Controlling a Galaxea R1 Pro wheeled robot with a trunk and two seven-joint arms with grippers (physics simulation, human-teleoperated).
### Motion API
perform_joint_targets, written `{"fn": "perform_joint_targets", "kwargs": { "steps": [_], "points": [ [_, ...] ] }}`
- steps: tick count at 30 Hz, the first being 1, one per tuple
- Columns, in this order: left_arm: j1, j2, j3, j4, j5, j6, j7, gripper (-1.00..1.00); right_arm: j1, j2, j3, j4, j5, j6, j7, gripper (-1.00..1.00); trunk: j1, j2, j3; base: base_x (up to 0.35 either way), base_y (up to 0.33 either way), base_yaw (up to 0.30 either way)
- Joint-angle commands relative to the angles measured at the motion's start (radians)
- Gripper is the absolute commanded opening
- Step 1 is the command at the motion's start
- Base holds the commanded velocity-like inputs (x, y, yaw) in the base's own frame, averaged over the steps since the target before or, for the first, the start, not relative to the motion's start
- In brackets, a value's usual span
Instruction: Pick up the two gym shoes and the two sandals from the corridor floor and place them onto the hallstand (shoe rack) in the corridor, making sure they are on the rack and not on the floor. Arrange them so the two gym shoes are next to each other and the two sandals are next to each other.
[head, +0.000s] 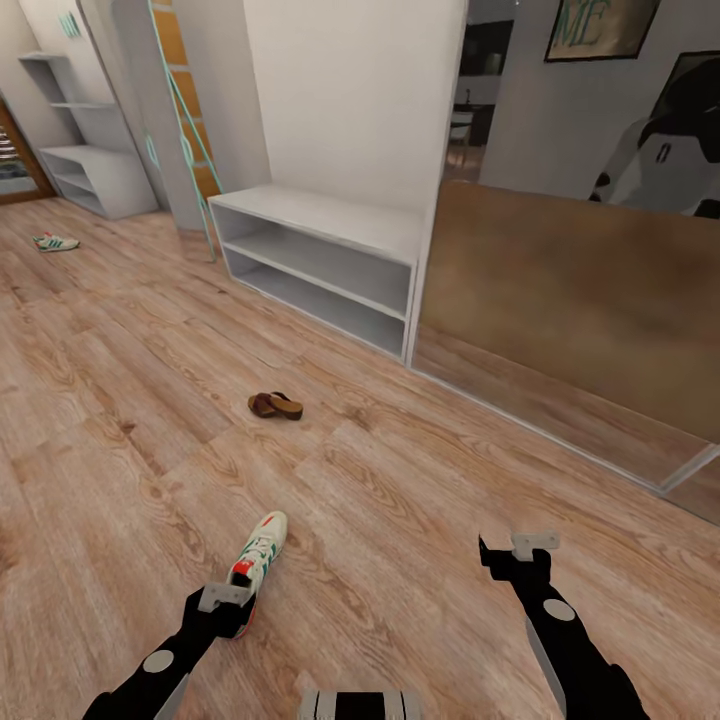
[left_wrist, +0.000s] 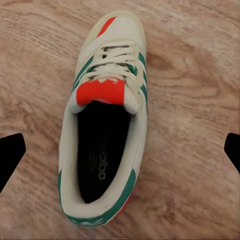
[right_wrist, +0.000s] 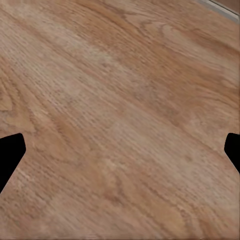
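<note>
Wood-plank corridor floor (head: 420, 500) carries everything: nearest gym shoe (head: 258, 556) lies beneath the wide-open, empty left tool (left_wrist: 120, 150); a sandal (head: 275, 405) lies between that shoe and the low white shelf bench (head: 320, 255), whose tiers are empty; the second gym shoe (head: 55, 242) lies near the far hallstand (head: 95, 175). Right tool (right_wrist: 120, 150) hangs open, empty.

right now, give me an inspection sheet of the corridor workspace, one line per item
surface: corridor floor, light wood-grain planks.
job's things: near gym shoe on the floor under the left gripper; second gym shoe far off on the floor; one sandal lying mid-floor; hallstand at the far wall, no shoes seen on it.
clutter: nothing seen.
grippers: left gripper above the near shoe's heel, fingers spread either side of it in the left wrist view; right gripper open over bare floor.
cables: nothing seen.
surroundings: low white shelf bench with bare tiers; mirrored panel beside it.
</note>
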Motion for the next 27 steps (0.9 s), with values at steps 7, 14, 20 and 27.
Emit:
{"fn": "perform_joint_targets", "kwargs": {
  "steps": [7, 14, 20, 27],
  "points": [
    [-0.001, 0.001, -0.001, 0.001, -0.007, -0.004, 0.001, 1.0, 0.0, 0.001, -0.003, -0.001, 0.01, -0.001, 0.002, 1.0, 0.003, -0.002, -0.039, 0.0, 0.0, 0.0],
    [-0.001, 0.002, -0.001, 0.001, -0.007, -0.004, 0.001, 1.0, 0.0, 0.001, -0.003, -0.001, 0.01, -0.001, 0.002, 1.0, 0.006, -0.004, -0.077, 0.0, 0.0, 0.0],
    [-0.001, 0.003, -0.001, 0.001, -0.007, -0.004, 0.001, 1.0, 0.0, 0.001, -0.003, -0.001, 0.011, 0.0, 0.001, 1.0, 0.007, -0.004, -0.094, 0.0, 0.0, 0.003],
    [-0.001, 0.003, -0.001, 0.001, -0.006, -0.004, 0.001, 1.0, 0.0, 0.001, -0.003, -0.001, 0.01, 0.0, 0.001, 1.0, 0.007, -0.004, -0.103, 0.0, 0.0, 0.141]
  ]
}}
